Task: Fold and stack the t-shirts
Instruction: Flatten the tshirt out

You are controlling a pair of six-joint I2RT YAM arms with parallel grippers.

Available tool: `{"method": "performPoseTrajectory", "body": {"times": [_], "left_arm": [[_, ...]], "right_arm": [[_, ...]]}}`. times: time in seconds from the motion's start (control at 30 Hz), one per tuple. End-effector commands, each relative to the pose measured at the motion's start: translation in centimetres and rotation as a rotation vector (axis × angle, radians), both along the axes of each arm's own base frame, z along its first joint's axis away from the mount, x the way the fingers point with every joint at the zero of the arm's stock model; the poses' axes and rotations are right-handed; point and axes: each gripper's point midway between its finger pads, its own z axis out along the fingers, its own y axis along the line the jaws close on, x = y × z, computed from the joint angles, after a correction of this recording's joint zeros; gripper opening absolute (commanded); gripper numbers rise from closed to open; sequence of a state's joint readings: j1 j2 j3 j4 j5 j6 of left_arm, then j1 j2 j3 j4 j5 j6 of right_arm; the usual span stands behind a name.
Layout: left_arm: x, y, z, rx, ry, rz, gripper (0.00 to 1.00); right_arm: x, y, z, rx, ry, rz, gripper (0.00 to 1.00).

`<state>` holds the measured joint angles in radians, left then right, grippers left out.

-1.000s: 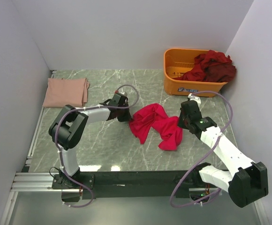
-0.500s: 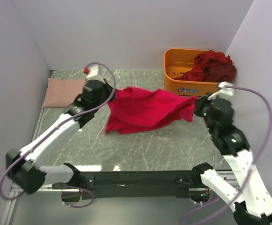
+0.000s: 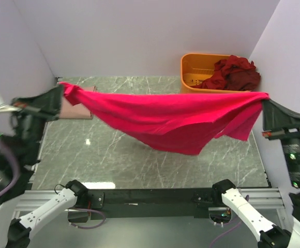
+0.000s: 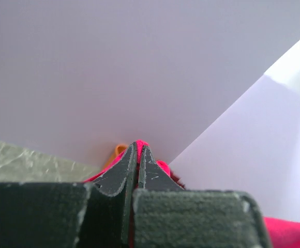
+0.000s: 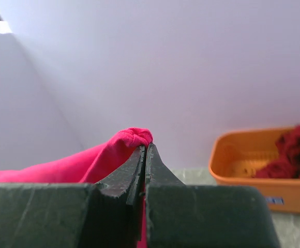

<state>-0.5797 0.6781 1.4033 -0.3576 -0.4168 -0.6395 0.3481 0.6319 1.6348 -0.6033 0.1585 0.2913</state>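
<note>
The bright pinkish-red t-shirt [image 3: 170,116] hangs stretched wide in the air above the table, sagging in the middle. My left gripper [image 3: 61,89] is shut on its left end, raised high at the left; in the left wrist view the cloth [image 4: 138,145] pokes out of the shut jaws. My right gripper [image 3: 265,99] is shut on its right end; in the right wrist view the cloth [image 5: 132,138] bunches at the jaw tips. A folded pale dusty pink t-shirt [image 3: 77,106] lies at the back left, mostly hidden behind the red one. Dark maroon t-shirts [image 3: 234,73] lie in the bin.
The orange plastic bin [image 3: 192,77] stands at the back right corner, also in the right wrist view [image 5: 253,165]. White walls close in the table on three sides. The marble tabletop [image 3: 119,160] lies below the hanging shirt.
Both grippers have risen and spread far apart, lifting the bright red t-shirt off the table and stretching it from a crumpled heap into a wide hanging sheet.
</note>
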Motion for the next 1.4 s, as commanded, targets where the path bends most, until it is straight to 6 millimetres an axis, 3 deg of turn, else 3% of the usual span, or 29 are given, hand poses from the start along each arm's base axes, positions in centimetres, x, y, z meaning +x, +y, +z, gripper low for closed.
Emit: {"method": "performPoseTrajectory", "body": {"times": [0.0,0.13,0.23,0.27,0.33,0.43,0.47,0.5,0.53,0.57,0.6,0.63,0.67,0.7,0.73,0.77,0.8,0.9,0.97,1.0,1.07,1.13,1.17,1.2,1.23,1.27,1.3,1.33,1.37], "left_arm": [[-1.5,1.1,1.3,-0.009,-0.03,0.009,0.01],[-0.2,1.7,1.3,-0.003,-0.001,0.078,0.01],[2.9,1.4,0.4,0.019,0.055,0.166,0.01],[5.3,1.0,-0.8,0.061,0.114,0.226,0.01],[6.8,1.2,-0.4,0.076,0.149,0.291,0.01],[10.9,1.3,0.0,0.155,0.16,0.379,0.01],[13.5,-0.8,-0.8,0.211,0.172,0.285,0.01],[14.2,-0.2,0.9,0.193,0.145,0.266,0.01],[16.0,2.4,1.1,0.175,0.153,0.297,0.01],[19.4,2.5,-0.4,0.197,0.201,0.272,0.01],[19.8,2.3,1.5,0.199,0.165,0.211,0.01],[21.0,3.9,1.7,0.202,0.174,0.225,0.01],[21.8,4.2,2.2,0.213,0.17,0.211,0.01],[23.1,4.3,3.2,0.217,0.164,0.194,0.01],[23.5,5.1,3.9,0.228,0.147,0.171,0.01],[24.5,5.2,3.7,0.22,0.152,0.146,0.01],[23.6,5.3,5.8,0.219,0.098,0.137,0.01],[22.2,6.2,7.6,0.217,0.052,0.131,0.01],[20.7,6.9,7.0,0.222,0.066,0.16,0.01],[20.3,7.1,6.1,0.218,0.088,0.169,0.01],[19.1,8.0,2.3,0.196,0.187,0.22,0.01],[18.1,8.4,-1.8,0.16,0.29,0.24,0.01],[15.7,8.9,-2.6,0.116,0.306,0.287,0.01],[16.0,8.9,-8.9,0.082,0.445,0.275,0.01],[15.1,8.5,-11.4,0.018,0.492,0.266,0.01],[13.2,8.0,-16.8,-0.021,0.586,0.251,0.01],[12.0,7.3,-19.5,-0.046,0.632,0.223,0.01],[10.9,7.1,-22.0,-0.083,0.674,0.228,0.01],[8.3,7.1,-27.0,-0.098,0.778,0.253,0.01]], "right_arm": [[-1.2,0.8,2.4,-0.046,-0.067,0.053,0.0],[0.4,2.0,2.9,-0.079,-0.063,0.081,0.0],[4.3,2.6,2.3,-0.108,-0.009,0.041,0.0],[6.4,3.3,1.8,-0.132,0.022,0.037,0.0],[8.7,4.1,1.9,-0.155,0.016,0.034,0.0],[15.2,5.9,1.1,-0.218,0.07,0.005,0.0],[16.5,5.8,1.5,-0.219,0.07,-0.019,0.0],[17.8,6.0,1.7,-0.234,0.074,-0.033,0.0],[20.0,6.5,2.2,-0.243,0.077,-0.044,0.0],[20.9,6.6,2.7,-0.245,0.071,-0.056,0.0],[21.9,6.8,3.3,-0.249,0.06,-0.065,0.0],[21.5,6.5,6.1,-0.234,0.0,-0.078,0.0],[24.0,7.2,5.5,-0.251,0.023,-0.08,0.0],[24.6,7.4,6.0,-0.255,0.018,-0.076,0.0],[23.3,7.2,9.1,-0.233,-0.056,-0.072,0.0],[25.0,7.9,8.7,-0.236,-0.046,-0.062,0.0],[24.9,8.0,9.4,-0.236,-0.063,-0.053,0.0],[23.6,8.1,11.5,-0.215,-0.147,-0.029,0.0],[23.9,8.7,9.3,-0.221,-0.106,0.029,0.0],[22.4,8.5,10.3,-0.215,-0.136,0.044,0.0],[22.0,8.7,7.3,-0.236,-0.069,0.072,0.0],[21.7,8.5,2.4,-0.256,0.044,0.083,0.0],[21.5,8.2,0.3,-0.262,0.09,0.077,0.0],[21.2,8.1,-1.9,-0.267,0.127,0.082,0.0],[20.3,8.0,-6.7,-0.278,0.212,0.1,0.0],[19.6,8.1,-9.1,-0.27,0.257,0.117,0.0],[18.8,8.4,-11.6,-0.27,0.298,0.152,0.0],[17.7,8.5,-16.7,-0.257,0.395,0.18,0.0],[16.9,8.6,-19.7,-0.26,0.458,0.203,0.01]]}}
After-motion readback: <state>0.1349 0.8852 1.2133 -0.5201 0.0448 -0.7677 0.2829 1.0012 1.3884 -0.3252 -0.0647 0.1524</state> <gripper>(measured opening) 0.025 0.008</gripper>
